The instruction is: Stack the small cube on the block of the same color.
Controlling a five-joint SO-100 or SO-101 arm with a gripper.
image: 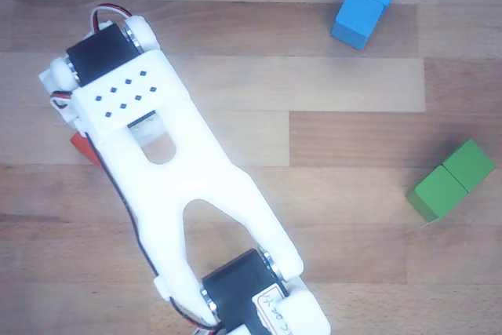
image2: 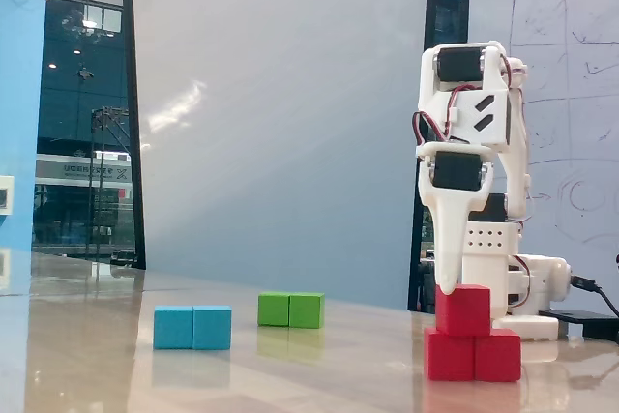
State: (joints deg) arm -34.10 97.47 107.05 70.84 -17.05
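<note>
Small cube (image2: 463,309) was seen resting on top of the red block (image2: 473,355), set toward the block's left half in the fixed view, touching it. The gripper (image2: 447,282) pointed straight down with its tip at the cube's upper left corner; whether the fingers were parted, shut, or clamped on the cube could not be made out. In the other view the white arm (image: 169,170) covered most of the stack, and only a red sliver (image: 83,149) showed at its left edge. The surface was noted as a wooden table (image: 353,76) of pale and brown planks, glossy enough in the fixed view to mirror the blocks. A blue block (image2: 192,327) and a green block (image2: 290,309) lay well apart from the stack, to its left. Behind the table stood a plain grey panel (image2: 280,113), dark glass with ceiling lights reflected at the left, and a whiteboard (image2: 571,94) with faint sketches at the right. A handwritten label (image: 271,307) on a servo was seen, but its words were not legible.
</note>
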